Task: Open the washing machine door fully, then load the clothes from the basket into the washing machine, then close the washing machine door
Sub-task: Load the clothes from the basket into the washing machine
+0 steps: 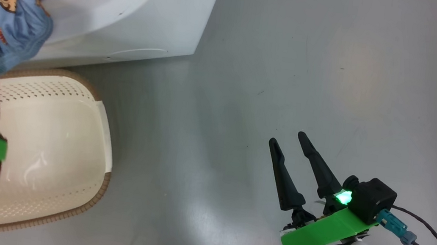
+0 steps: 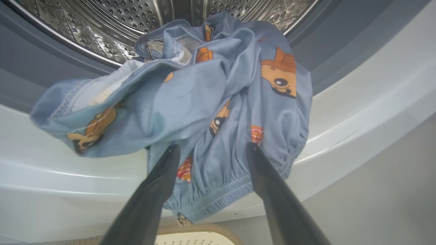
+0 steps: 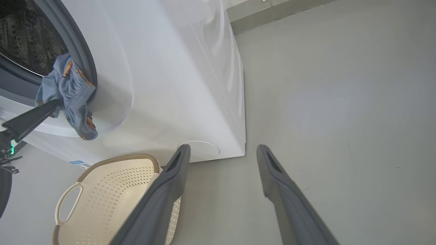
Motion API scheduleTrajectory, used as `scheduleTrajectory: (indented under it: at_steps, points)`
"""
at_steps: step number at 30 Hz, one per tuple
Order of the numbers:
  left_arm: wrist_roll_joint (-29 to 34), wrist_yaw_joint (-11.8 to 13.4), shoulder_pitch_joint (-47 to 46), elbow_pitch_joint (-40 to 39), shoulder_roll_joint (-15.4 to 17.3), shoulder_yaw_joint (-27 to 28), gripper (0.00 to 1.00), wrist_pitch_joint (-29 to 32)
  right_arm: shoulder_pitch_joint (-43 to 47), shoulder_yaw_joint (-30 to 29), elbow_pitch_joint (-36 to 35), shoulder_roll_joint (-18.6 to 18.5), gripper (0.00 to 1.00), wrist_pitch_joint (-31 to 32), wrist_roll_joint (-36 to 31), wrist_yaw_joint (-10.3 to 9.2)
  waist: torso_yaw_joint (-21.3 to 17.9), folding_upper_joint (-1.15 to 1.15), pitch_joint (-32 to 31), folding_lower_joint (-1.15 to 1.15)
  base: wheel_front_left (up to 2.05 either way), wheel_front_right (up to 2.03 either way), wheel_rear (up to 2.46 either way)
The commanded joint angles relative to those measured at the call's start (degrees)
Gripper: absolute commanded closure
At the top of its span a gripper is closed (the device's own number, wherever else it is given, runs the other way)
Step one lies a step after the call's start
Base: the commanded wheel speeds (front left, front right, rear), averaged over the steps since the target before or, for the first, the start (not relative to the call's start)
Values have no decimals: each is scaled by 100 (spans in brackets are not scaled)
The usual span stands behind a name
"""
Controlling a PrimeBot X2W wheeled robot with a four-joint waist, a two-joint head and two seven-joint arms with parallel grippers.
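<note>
Reaching up toward the washing machine (image 3: 177, 68) mouth, the left gripper (image 2: 213, 148) spreads its fingers just before the clothes (image 2: 204, 95), which drape over the grey ring (image 2: 340, 37), half hanging out (contact unclear). The basket (image 3: 119, 158) sits just below. The right gripper (image 3: 221, 149), fingers apart and holding nothing, hangs over bare floor (image 3: 340, 102).

Light blue clothes (image 2: 211, 102) printed with orange-brown cartoon figures outlined in black, against the glossy white washing machine (image 1: 132, 8) with its grey rubber ring (image 2: 34, 58) and silvery steel drum (image 2: 112, 20) dotted with rows of holes. Cream-white basket (image 1: 35, 88) patterned with rows of tiny perforations, edged by a brown rim band, on a plain pale grey floor (image 1: 295, 65). Black jaws and a bright green bracket on the right gripper (image 1: 288, 137), a green light glowing beside them.
</note>
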Motion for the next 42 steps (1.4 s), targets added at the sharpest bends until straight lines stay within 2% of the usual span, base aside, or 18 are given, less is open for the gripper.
scheduleTrajectory:
  at_steps: [1,8,17,27,29,30,31,32,42]
  points:
    - [-63,-9,-153,-43,208,191,0,44,114,160,-127,30,0,-69,34,9,-17,0,19,0,0,0,0]
    - [110,111,-623,129,465,167,0,163,112,168,-155,30,0,-69,68,9,-71,0,69,0,0,0,0]
    - [346,215,-631,243,653,20,0,316,111,178,-160,30,0,-69,124,9,-85,0,93,0,0,0,0]
    - [147,209,-1072,537,834,-68,0,1064,86,201,-146,30,0,-69,153,9,-116,0,164,0,0,0,0]
    - [112,218,-1172,551,847,-70,32,1136,83,206,-142,30,0,-69,163,9,-125,0,174,0,0,0,0]
    - [93,216,-1213,573,850,-78,56,1171,80,208,-139,30,0,-69,169,9,-129,0,178,0,0,0,0]
    - [63,210,-1253,580,841,-82,93,1180,76,210,-136,30,0,-69,174,9,-134,0,182,0,0,0,0]
    - [42,205,-1281,581,835,-86,100,1177,73,212,-132,30,0,-69,181,9,-138,0,184,0,0,0,0]
    - [198,245,-1319,380,935,-121,100,854,98,199,-136,30,0,-69,223,9,-110,0,165,0,0,0,0]
